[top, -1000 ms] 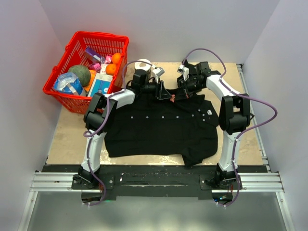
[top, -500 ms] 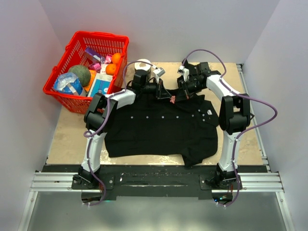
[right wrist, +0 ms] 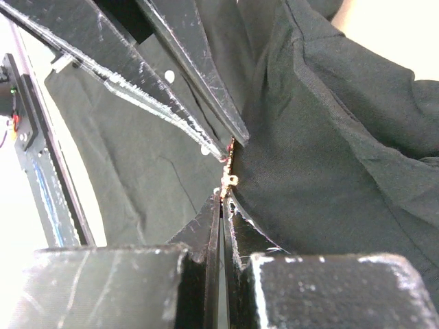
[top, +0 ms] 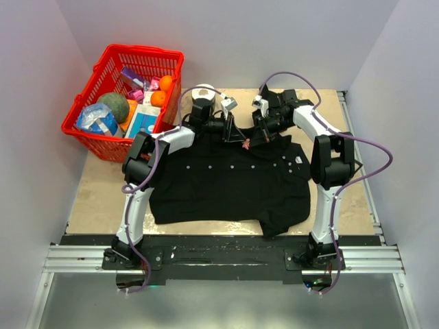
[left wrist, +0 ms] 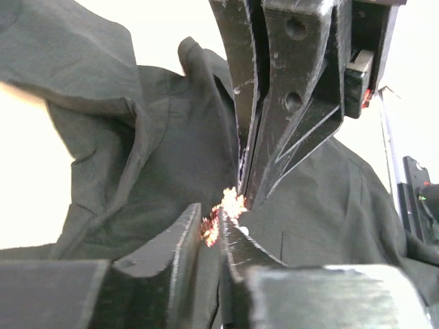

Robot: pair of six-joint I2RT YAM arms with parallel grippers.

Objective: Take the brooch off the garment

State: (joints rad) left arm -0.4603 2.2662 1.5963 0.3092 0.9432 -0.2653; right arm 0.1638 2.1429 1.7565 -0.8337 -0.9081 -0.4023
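the brooch (left wrist: 218,212) is in the air above the garment (left wrist: 137,157), inside the narrow gap of the left pincer (left wrist: 212,229); whether it grips, one cannot tell. the closed right pincer (left wrist: 244,197) meets the brooch from the opposite side.

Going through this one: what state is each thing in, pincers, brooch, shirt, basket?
garment: spread out, far edge on the table.
brooch: off the cloth, up between the pincers.
left pincer: narrow gap, tips at brooch; grip unclear.
right pincer: shut, tips at brooch.
red basket: filled.
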